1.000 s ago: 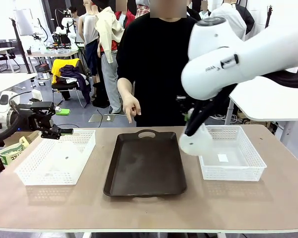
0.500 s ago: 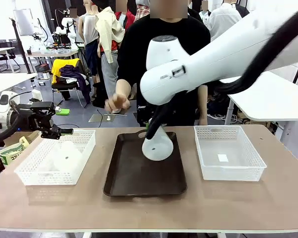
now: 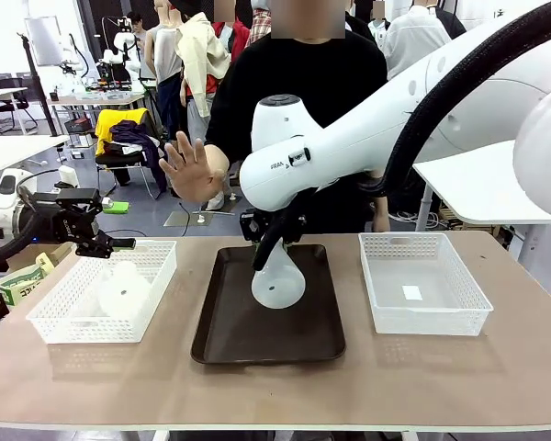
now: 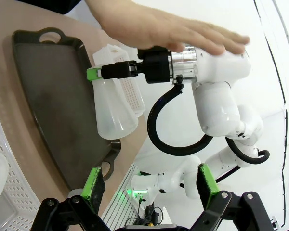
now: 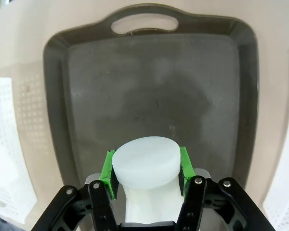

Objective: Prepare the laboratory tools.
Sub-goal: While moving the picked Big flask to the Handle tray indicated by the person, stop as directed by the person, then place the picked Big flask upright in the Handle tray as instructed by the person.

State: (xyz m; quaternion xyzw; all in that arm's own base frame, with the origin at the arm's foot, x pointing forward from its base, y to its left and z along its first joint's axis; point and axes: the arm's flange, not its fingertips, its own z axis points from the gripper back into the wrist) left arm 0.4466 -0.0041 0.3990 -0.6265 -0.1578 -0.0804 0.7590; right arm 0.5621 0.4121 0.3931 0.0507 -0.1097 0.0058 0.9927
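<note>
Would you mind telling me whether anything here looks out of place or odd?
Nothing is spilled or broken. The translucent frosted-white conical flask leans slightly, gripped at its neck by the right gripper above the dark brown rectangular tray. A person's open hand is raised close beside that arm, which looks unusual.

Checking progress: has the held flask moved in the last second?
Yes. The flask in the right gripper went left, from beside the right basket to over the tray.
</note>
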